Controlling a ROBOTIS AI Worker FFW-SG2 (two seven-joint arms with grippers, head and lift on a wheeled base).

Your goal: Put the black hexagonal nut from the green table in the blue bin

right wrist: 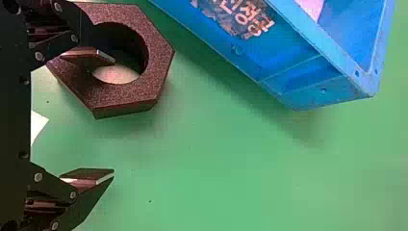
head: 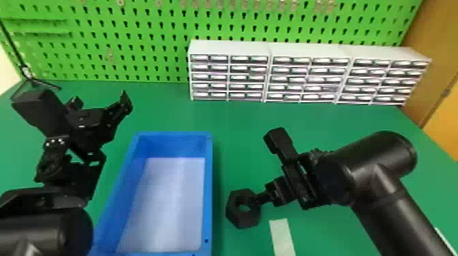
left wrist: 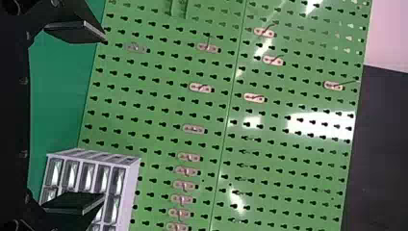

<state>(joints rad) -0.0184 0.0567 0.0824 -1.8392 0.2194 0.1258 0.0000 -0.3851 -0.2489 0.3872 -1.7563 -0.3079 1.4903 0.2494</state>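
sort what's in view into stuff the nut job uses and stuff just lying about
Part of the job:
- black hexagonal nut
- blue bin
- green table
- right hand, open at the nut

Just there:
- left hand, open, away from the nut
- drawer cabinets at the back
- pale strip near the nut
- green pegboard

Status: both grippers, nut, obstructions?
Right gripper open, one finger at the nut. Left gripper open, left of bin. Nut right of bin, bin wall between.
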